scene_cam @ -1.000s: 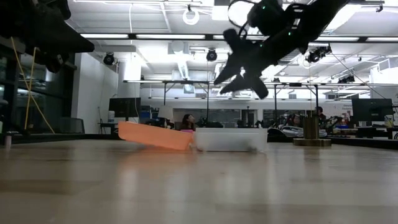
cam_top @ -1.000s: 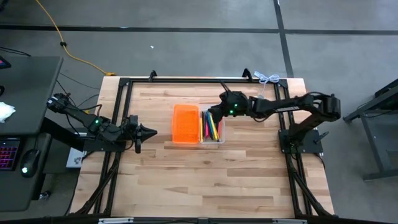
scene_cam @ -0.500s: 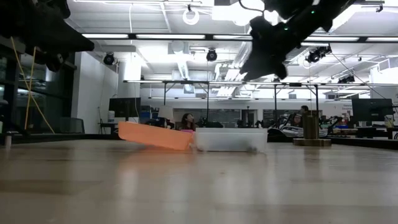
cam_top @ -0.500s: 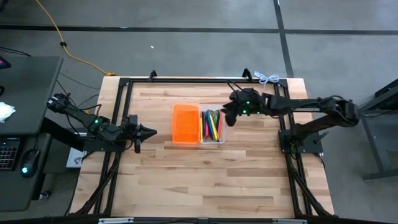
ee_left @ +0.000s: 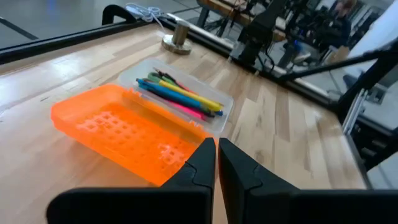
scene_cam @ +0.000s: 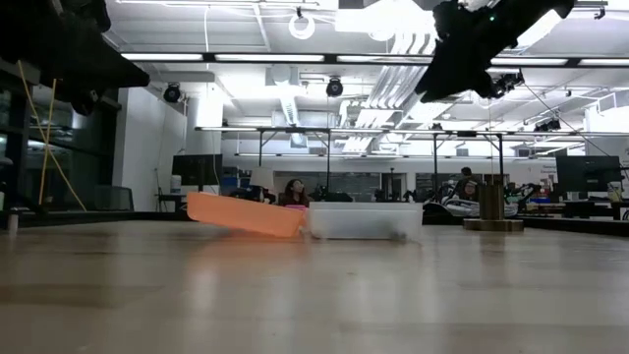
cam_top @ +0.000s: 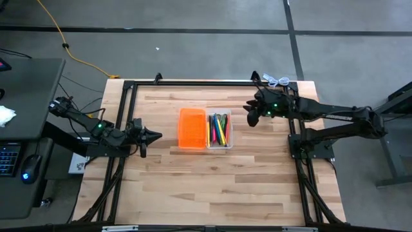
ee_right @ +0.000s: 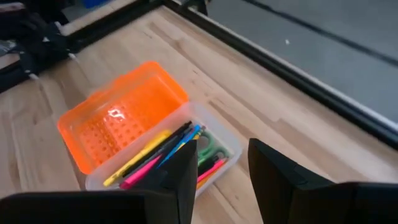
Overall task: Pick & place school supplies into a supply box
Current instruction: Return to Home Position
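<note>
At the middle of the table (cam_top: 212, 187) the supply box (cam_top: 192, 129) is laid open, its orange half at 9 o'clock of its clear tray (scene_cam: 364, 221). The pens (cam_top: 219, 131) are gathered in that tray, and the green-handled scissors (ee_right: 208, 147) are seen among them. No loose supplies are seen on the boards, so the filling is judged to be done. Only the parking of both arms, and perhaps the closing of the lid, is judged to be left.

The right jaws are held high above the table at 3 o'clock of the box, near it but apart, spread open and empty. The left jaws are held at 9 o'clock of the box, farther off, pressed closed on nothing.

Open boards are left all round the box, most widely toward 6 o'clock. A black frame rail (cam_top: 193, 82) is set along the 12 o'clock edge and down both sides. A small metal weight (ee_left: 180, 34) is stood beyond the box toward 2 o'clock, so care is judged to be needed there in any low sweep.
</note>
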Action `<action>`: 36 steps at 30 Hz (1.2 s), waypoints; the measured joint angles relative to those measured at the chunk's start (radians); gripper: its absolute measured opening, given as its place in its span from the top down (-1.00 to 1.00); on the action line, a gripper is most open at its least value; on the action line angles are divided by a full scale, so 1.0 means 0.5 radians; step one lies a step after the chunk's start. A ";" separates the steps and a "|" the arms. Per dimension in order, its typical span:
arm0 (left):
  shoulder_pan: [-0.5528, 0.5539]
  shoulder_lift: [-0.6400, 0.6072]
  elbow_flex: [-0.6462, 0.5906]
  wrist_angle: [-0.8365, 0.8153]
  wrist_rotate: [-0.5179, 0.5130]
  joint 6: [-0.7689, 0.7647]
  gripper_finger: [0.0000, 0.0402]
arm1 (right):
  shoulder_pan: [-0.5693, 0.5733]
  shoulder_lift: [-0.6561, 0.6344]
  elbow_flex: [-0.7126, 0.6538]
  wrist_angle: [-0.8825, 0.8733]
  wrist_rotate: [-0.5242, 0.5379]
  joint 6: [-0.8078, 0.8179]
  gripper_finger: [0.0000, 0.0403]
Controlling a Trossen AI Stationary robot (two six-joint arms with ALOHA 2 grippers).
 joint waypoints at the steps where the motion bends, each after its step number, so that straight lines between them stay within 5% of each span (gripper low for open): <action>1: 0.000 0.000 0.000 -0.017 0.004 0.000 0.76 | 0.000 -0.021 0.000 0.000 -0.001 -0.027 0.41; 8: 0.000 0.000 0.000 -0.016 0.072 -0.097 0.76 | -0.002 -0.096 0.000 0.000 -0.157 -0.143 0.41; 20: 0.000 0.000 0.000 0.263 0.542 0.366 0.76 | 0.018 -0.120 -0.014 0.065 -0.272 -0.151 0.41; 29: 0.000 0.000 -0.001 0.290 0.665 0.382 0.76 | 0.028 -0.430 -0.686 0.992 -0.620 0.068 0.41; 36: 0.001 -0.002 -0.001 0.337 0.674 0.449 0.76 | 0.028 -0.774 -0.931 1.050 -0.626 0.151 0.41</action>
